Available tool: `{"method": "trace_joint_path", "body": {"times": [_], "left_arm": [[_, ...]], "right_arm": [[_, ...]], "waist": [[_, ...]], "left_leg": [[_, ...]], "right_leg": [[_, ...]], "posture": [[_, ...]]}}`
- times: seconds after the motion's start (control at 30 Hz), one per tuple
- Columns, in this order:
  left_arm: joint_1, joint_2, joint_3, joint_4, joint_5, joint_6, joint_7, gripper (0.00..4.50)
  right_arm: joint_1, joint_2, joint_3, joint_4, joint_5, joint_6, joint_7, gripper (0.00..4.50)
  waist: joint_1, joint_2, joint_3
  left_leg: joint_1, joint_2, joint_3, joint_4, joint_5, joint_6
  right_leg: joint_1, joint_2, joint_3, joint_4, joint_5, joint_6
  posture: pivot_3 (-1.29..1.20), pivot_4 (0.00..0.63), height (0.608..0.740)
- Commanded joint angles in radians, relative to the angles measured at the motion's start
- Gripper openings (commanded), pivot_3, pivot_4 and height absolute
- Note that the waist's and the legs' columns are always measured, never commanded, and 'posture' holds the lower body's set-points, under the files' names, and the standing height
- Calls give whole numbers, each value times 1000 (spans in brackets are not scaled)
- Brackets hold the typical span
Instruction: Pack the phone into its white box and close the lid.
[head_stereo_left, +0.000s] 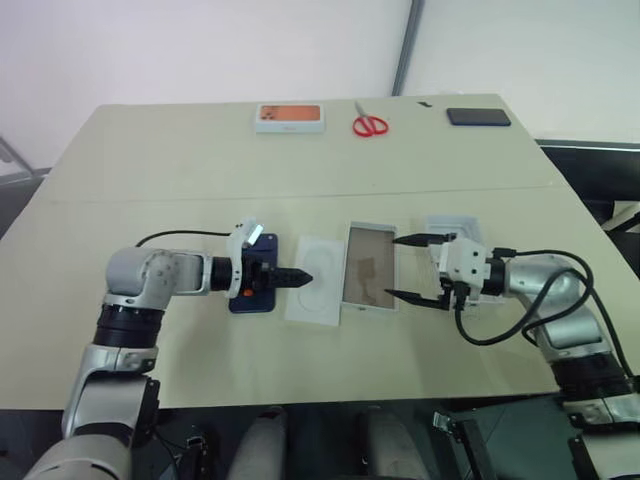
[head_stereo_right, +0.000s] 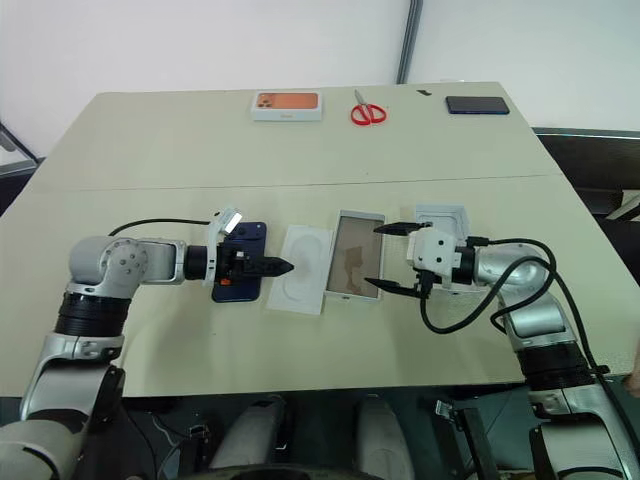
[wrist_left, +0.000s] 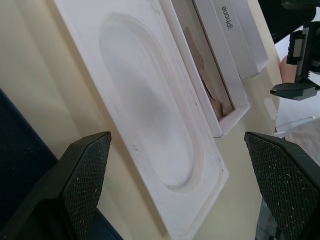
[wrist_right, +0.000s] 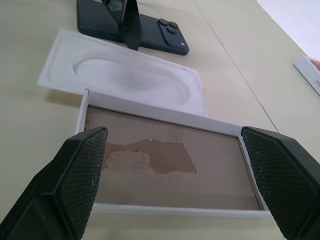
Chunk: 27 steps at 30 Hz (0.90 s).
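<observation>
The dark navy phone (head_stereo_left: 252, 292) lies back up on the table, its camera cluster showing in the right wrist view. My left gripper (head_stereo_left: 297, 277) hovers over the phone's right edge, open and empty, pointing at the flat white insert (head_stereo_left: 318, 281). Right of the insert sits the white box (head_stereo_left: 369, 230), a shallow tray with a torn tan floor. My right gripper (head_stereo_left: 410, 268) stands open at the tray's right side, holding nothing. The lid (head_stereo_left: 452, 226) lies behind that gripper, partly hidden by it.
At the table's far edge lie a white box with an orange top (head_stereo_left: 290, 117), red-handled scissors (head_stereo_left: 369, 125) and a black slab-like device (head_stereo_left: 478, 117). A black cable loops from my right wrist toward the table's front edge.
</observation>
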Motion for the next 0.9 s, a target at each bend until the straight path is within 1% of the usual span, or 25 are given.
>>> {"method": "trace_joint_path", "body": {"times": [0.03, 0.17, 0.53, 0.6, 0.63, 0.67, 0.7, 0.83, 0.9], "left_arm": [[9, -18, -14, 60, 24, 21, 28, 3652], [18, -22, -22, 52, 28, 19, 29, 1703], [22, -19, -19, 51, 26, 23, 31, 1703], [21, -28, -13, 57, 28, 23, 42, 1155], [21, -31, -11, 61, 29, 22, 45, 818], [20, -31, -12, 63, 31, 18, 47, 336], [18, -32, -9, 66, 33, 19, 51, 30], [11, -27, 8, 74, 29, 22, 50, 30], [0, -37, 49, 90, 10, 47, 59, 30]], "right_arm": [[-19, -2, -12, -20, 8, -17, -8, 4500], [-13, -5, -13, -30, 8, -13, -14, 4500], [-10, -6, -12, -34, 4, -15, -26, 4500], [-10, -5, -12, -35, 3, -15, -28, 4500], [-10, -6, -11, -36, 3, -14, -28, 4500], [-9, -6, -11, -37, 3, -14, -28, 4500], [-9, -7, -11, -37, 4, -13, -28, 4500], [-5, -14, -15, -32, 7, -14, -23, 4500], [-1, -16, -12, -33, 9, -10, -17, 4500]], "waist": [[1, 0, 0], [-2, 0, 0], [-1, 0, 0], [-1, 0, 0], [-1, 0, 0], [0, 0, 0], [1, 0, 0], [1, 0, 0], [0, 0, 0]], "left_leg": [[0, 0, 0, 0, 0, 0], [0, 0, 0, 0, 0, 0], [0, 0, 0, 0, 0, 0], [0, 0, 0, 0, 0, 0], [0, 0, 0, 0, 0, 0], [0, 0, 0, 0, 0, 0], [0, 0, 0, 0, 0, 0], [0, 0, 0, 0, 0, 0], [0, 0, 0, 0, 0, 0]], "right_leg": [[0, 0, 0, 0, 0, 0], [0, 0, 0, 0, 0, 0], [0, 0, 0, 0, 0, 0], [0, 0, 0, 0, 0, 0], [-1, 0, 0, 0, 0, 0], [-1, 0, 0, 0, 0, 0], [-1, 0, 0, 0, 0, 0], [0, 0, 0, 0, 0, 0], [0, 0, 0, 0, 0, 0]], "posture": [[0, 150, 740], [0, 150, 740], [0, 150, 740], [0, 150, 740], [0, 150, 740], [0, 150, 740], [0, 150, 740], [0, 150, 740], [0, 150, 740]]}}
